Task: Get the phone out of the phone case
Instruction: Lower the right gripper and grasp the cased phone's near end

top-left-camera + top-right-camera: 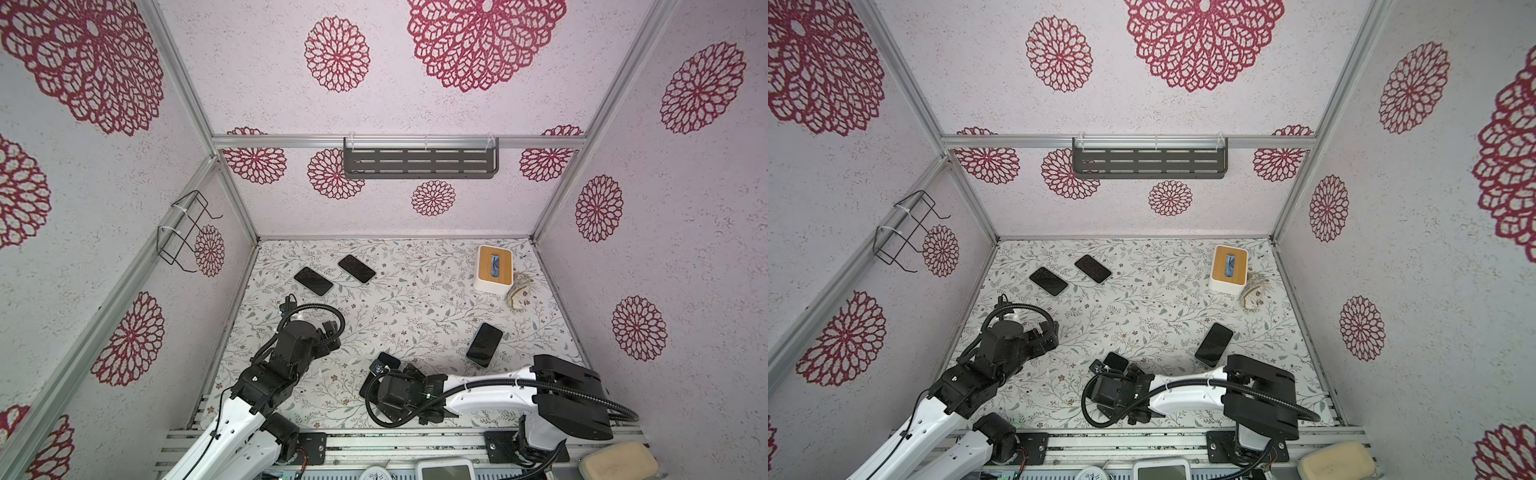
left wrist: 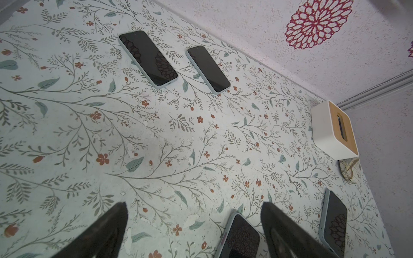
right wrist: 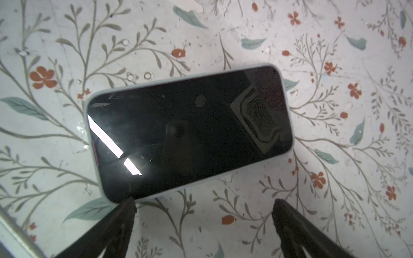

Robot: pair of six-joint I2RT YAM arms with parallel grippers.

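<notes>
Floral-patterned surface inside a walled enclosure. Principal item: phone, dark screen up, lying flat near the front edge of the surface and seated in a pale blue-green phone case whose rim shows all round the glass. In both top views it is partly hidden under the right arm's wrist. Right tool: fingers spread wide, holding nothing, poised over the phone's long side. One fingertip meets the case edge near a corner, but contact cannot be told. Left tool: fingers likewise spread wide and empty, held above bare surface near the phone, not touching it. Further cased phones, all screen up: far-left phone and neighbouring phone lie side by side towards the back left, and a fourth phone lies right of centre, just beyond the right arm. White tissue box with a wooden lid stands in the far right corner, with a woven item just beside it. Fixtures — slotted grey shelf on the back wall, wire rack on the left wall.
</notes>
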